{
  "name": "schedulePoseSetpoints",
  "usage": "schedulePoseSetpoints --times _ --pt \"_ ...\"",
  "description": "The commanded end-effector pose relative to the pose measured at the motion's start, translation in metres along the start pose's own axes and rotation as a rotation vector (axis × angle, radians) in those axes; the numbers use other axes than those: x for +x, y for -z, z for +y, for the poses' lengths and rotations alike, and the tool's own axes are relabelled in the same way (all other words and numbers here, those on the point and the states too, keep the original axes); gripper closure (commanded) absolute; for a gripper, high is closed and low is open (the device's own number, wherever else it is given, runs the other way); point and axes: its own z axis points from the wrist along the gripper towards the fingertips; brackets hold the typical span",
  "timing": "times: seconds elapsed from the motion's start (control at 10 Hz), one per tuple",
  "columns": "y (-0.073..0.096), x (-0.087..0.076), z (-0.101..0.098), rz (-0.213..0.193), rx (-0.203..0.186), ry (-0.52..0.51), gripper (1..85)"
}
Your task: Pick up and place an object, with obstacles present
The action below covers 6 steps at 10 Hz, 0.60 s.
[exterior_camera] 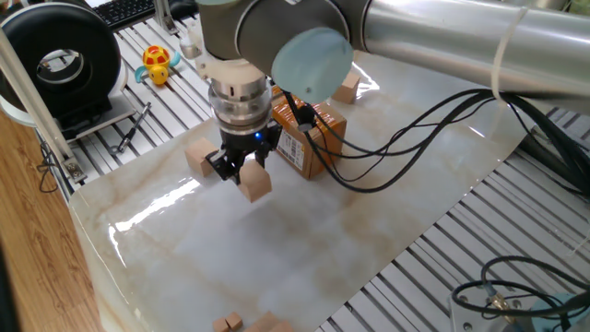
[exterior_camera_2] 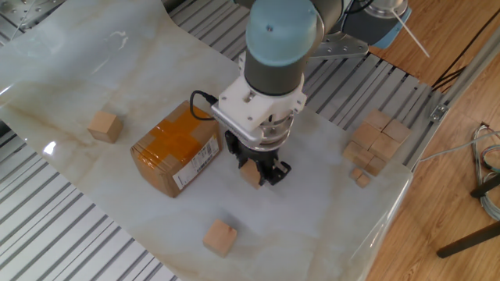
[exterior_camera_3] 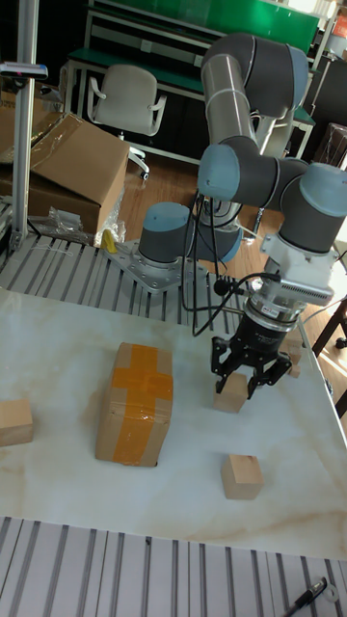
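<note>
pincer (exterior_camera_2: 256,172): closed on cube (exterior_camera_2: 250,173), fingers either side; pts straight down
cube: in pincer, just right of box (exterior_camera_2: 175,148) in tall view, low over counter (exterior_camera_2: 109,70); not touching it
box: on counter, orange tape up, barcode label on side facing pincer
other cubes: one (exterior_camera_2: 220,237) on counter near pincer, one (exterior_camera_2: 104,125) beyond box, apart
pile (exterior_camera_2: 376,144): more cubes at counter edge

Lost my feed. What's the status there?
End effector shut on cube, off the table. Box close beside it. Loose cube nearby.
</note>
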Motion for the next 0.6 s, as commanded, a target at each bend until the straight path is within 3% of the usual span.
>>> schedulePoseSetpoints --times 0.0,0.2,0.3,0.4,0.5 --pt "0.003 -0.015 -0.003 -0.06 0.001 0.027 84.3" --pt "0.054 0.009 -0.003 0.008 -0.011 0.016 84.3" --pt "0.073 0.015 0.0 0.022 -0.027 0.016 84.3" --pt "0.083 0.017 0.002 0.03 -0.035 0.017 84.3" --pt "0.083 0.01 0.004 0.008 -0.037 0.027 84.3"
